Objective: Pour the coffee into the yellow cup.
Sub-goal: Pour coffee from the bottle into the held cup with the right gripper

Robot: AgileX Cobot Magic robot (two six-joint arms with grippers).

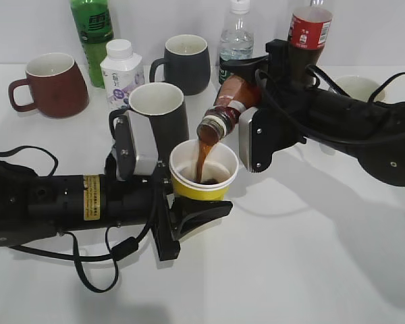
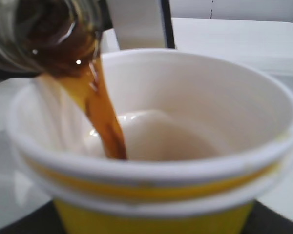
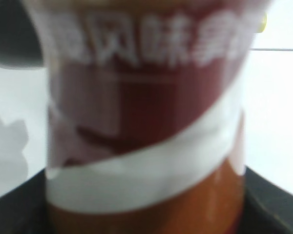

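My left gripper (image 1: 192,196) is shut on the yellow cup (image 1: 202,183), a small paper cup with a white rim and white inside, held just above the table. My right gripper (image 1: 246,101) is shut on the coffee bottle (image 1: 231,102), tilted mouth-down to the left over the cup. A brown stream (image 1: 202,158) runs from its neck into the cup, and dark liquid pools at the bottom. The left wrist view shows the cup (image 2: 151,195) filling the frame, with the bottle mouth (image 2: 44,29) at top left. The right wrist view shows only the bottle's label (image 3: 146,122) up close.
A maroon mug (image 1: 50,84) stands at back left. A green bottle (image 1: 93,34), a small white bottle (image 1: 121,71), two dark mugs (image 1: 158,111) (image 1: 185,61), a clear water bottle (image 1: 237,37) and a red-labelled cola bottle (image 1: 310,27) stand behind. A white bowl (image 1: 356,86) sits at back right.
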